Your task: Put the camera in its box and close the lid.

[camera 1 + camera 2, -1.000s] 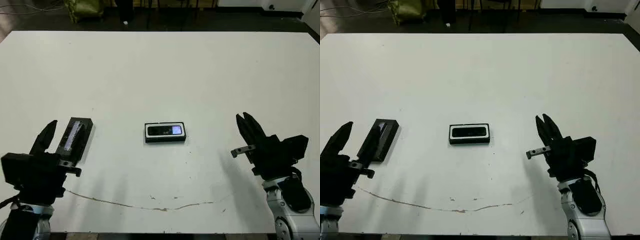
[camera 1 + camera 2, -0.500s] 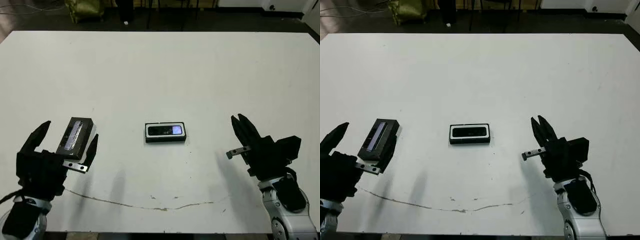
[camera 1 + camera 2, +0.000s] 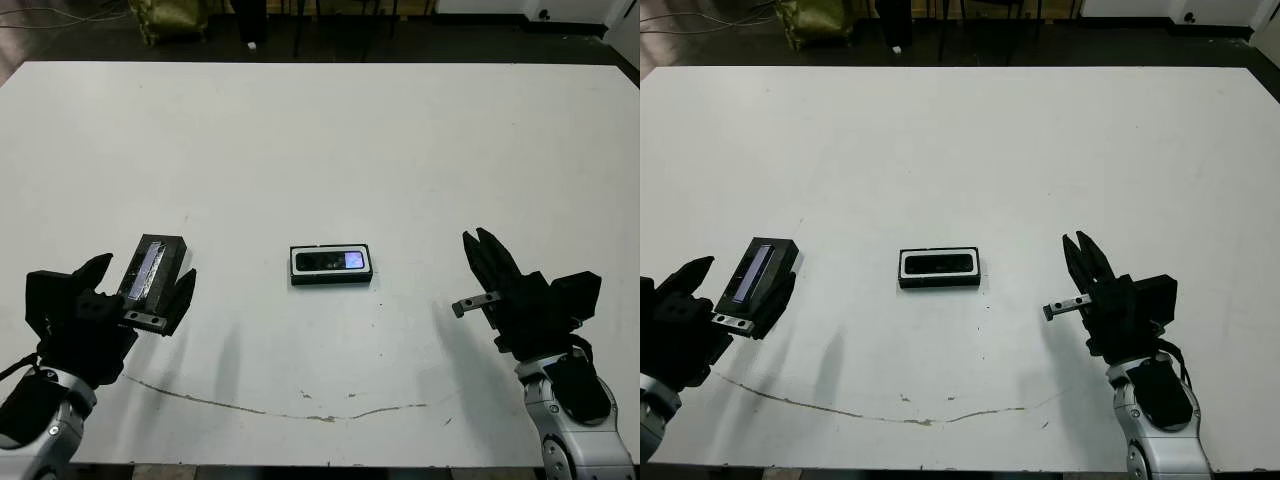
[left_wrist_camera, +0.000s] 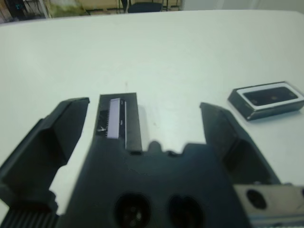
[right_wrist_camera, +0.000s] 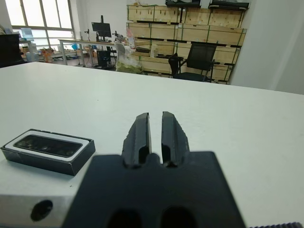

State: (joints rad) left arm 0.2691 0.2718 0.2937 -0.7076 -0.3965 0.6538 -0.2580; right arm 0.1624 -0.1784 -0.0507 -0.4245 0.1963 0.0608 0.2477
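lid approach: left gripper lowered about the lid

since the earlier frames, the left gripper [image 3: 138,287] had dropped and drawn in toward the lid [image 3: 150,272]. the right gripper [image 3: 487,258] had shifted slightly to the left, then held. lid, box and camera had not moved.

head views: the lid lay on the table [image 3: 330,140] at the robot's left, silvery strip up. the left gripper's fingers were spread, one on each side of the lid's near end; contact could not be confirmed. the box [image 3: 331,265] sat near the table centre, well apart from the lid. the camera [image 3: 333,261] lay inside it, lens side up. the right gripper hovered to the right of the box, fingers pressed nearly together, holding nothing.

left wrist view: the lid [image 4: 117,120] sat between the spread fingers [image 4: 57,128], closer to one than the other. the box [image 4: 266,99] with the camera showed off to one side.

right wrist view: the right gripper's fingers [image 5: 138,135] stood almost touching, with a thin gap. the box [image 5: 47,150] lay beside them, camera seated.

procedure, as judged: centre the lid between the fingers before closing. grip across its long edges and lift it level. carry it above the box and align all four edges before lowering.

count: one camera, one box, one lid, two grippers.
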